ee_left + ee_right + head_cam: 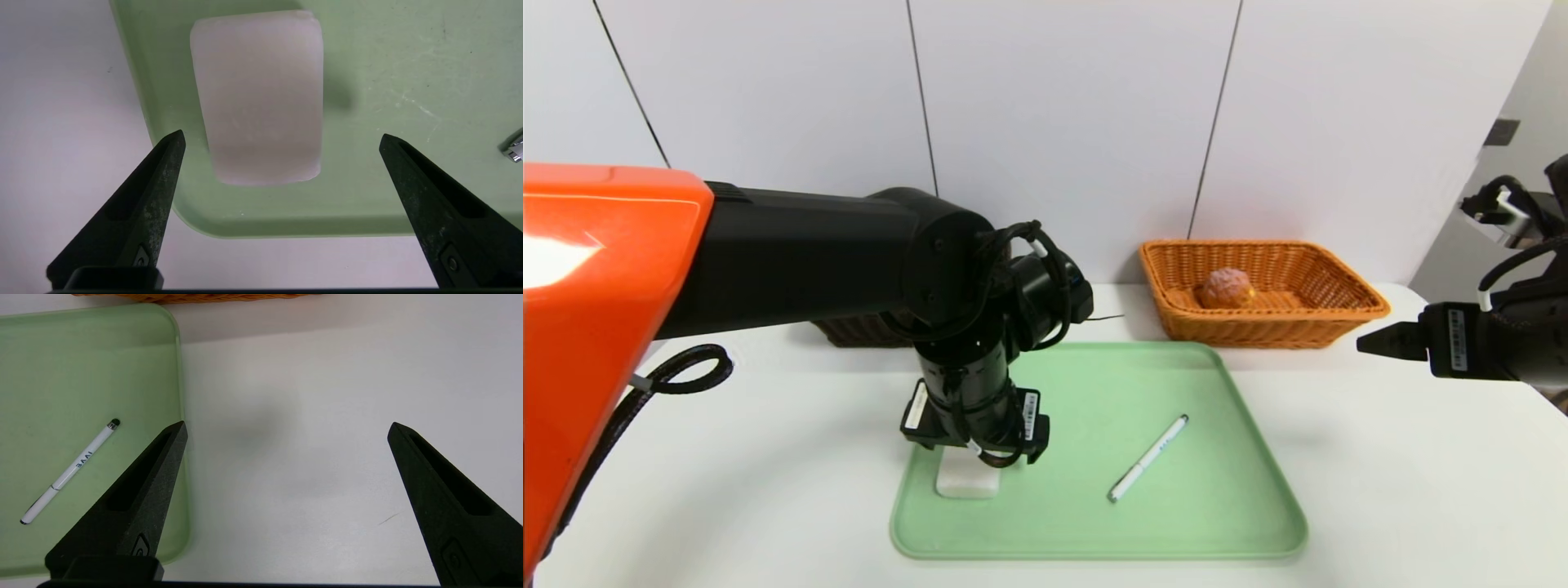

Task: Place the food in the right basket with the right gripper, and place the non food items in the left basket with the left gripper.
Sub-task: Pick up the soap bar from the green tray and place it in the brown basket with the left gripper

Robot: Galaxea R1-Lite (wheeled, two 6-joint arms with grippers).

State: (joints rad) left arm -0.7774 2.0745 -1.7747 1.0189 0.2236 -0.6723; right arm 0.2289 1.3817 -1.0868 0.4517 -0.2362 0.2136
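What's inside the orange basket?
One round, bumpy brown food item sits inside the orange basket, near its left side. The front wall hides the part of the floor just behind it, so anything small lying there would not show.

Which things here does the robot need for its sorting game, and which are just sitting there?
Needed:
- white block, under the open left hand
- pen
- food, already in the right basket
- left basket, mostly hidden by the arm
- right hand, open, off to the side

Just there:
- green tray
- table
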